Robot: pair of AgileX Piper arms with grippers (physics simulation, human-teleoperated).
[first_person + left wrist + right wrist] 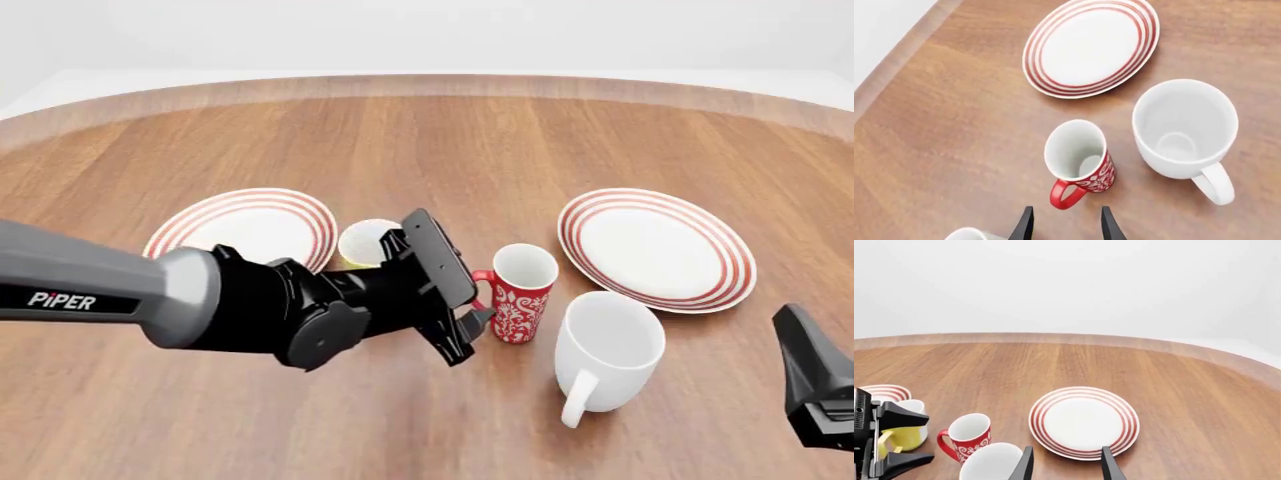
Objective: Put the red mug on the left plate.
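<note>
The red mug (521, 296) with white floral pattern stands upright on the table between the two plates, its handle toward my left gripper. In the left wrist view the mug (1081, 159) is just ahead of the open fingers, and its handle (1065, 194) lies in line with the gap. My left gripper (470, 310) is open and empty. The left plate (240, 226) lies behind the left arm, with nothing on it. My right gripper (1066, 465) is open and empty, low at the table's near right (817, 392).
A larger white mug (607, 350) stands just right of and in front of the red mug. A yellow mug (363, 243) stands beside the left plate, behind the left wrist. The right plate (657, 247) lies bare at the right.
</note>
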